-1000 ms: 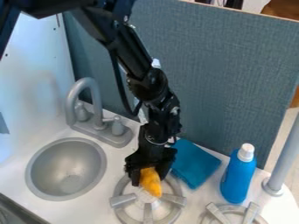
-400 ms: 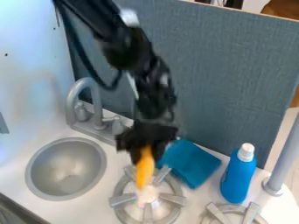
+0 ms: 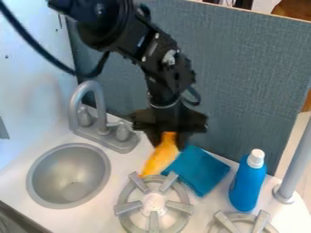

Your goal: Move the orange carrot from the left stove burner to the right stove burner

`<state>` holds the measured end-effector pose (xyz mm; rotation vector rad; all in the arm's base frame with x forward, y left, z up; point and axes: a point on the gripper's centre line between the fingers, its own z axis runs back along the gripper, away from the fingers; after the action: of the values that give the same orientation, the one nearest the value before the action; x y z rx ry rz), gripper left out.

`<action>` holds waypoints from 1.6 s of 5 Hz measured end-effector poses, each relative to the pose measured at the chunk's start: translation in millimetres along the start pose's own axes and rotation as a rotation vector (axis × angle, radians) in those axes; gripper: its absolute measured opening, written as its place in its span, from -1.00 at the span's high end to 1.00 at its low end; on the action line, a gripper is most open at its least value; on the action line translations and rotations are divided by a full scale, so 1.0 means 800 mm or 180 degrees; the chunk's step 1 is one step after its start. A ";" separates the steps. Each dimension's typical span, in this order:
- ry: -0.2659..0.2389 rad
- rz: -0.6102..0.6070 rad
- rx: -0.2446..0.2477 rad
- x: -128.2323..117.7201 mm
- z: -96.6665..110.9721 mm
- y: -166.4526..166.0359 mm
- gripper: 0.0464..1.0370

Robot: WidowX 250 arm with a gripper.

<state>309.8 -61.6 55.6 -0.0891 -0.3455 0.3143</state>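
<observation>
The black gripper [image 3: 169,137] hangs over the counter behind the left burner, shut on the upper end of an orange-yellow object [image 3: 160,156]. That object slants down and to the left, its lower tip near the back edge of the burner [image 3: 153,203]. Just right of the object lies a folded teal cloth [image 3: 198,170]; whether the two touch I cannot tell.
A grey sink [image 3: 68,175] and faucet [image 3: 91,107] are at the left. A blue bottle with a white cap [image 3: 248,181] stands at the right, near a grey post [image 3: 295,159] and a second burner [image 3: 243,223]. A blue-grey panel [image 3: 243,82] rises behind.
The gripper has lifted the orange-yellow object off the burner's middle and moved it back, toward the panel. The arm's upper part has shifted too. Cloth and bottle have stayed put.
</observation>
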 end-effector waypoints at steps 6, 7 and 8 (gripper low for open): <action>-0.0213 -0.1601 -0.0540 -0.090 -0.129 -0.136 0.02; -0.0184 -0.1624 -0.0523 -0.089 -0.151 -0.143 0.02; -0.0129 -0.1638 -0.0500 -0.095 -0.161 -0.139 -0.06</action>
<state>318.2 -195.1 -73.8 -0.1442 -0.4195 -0.2212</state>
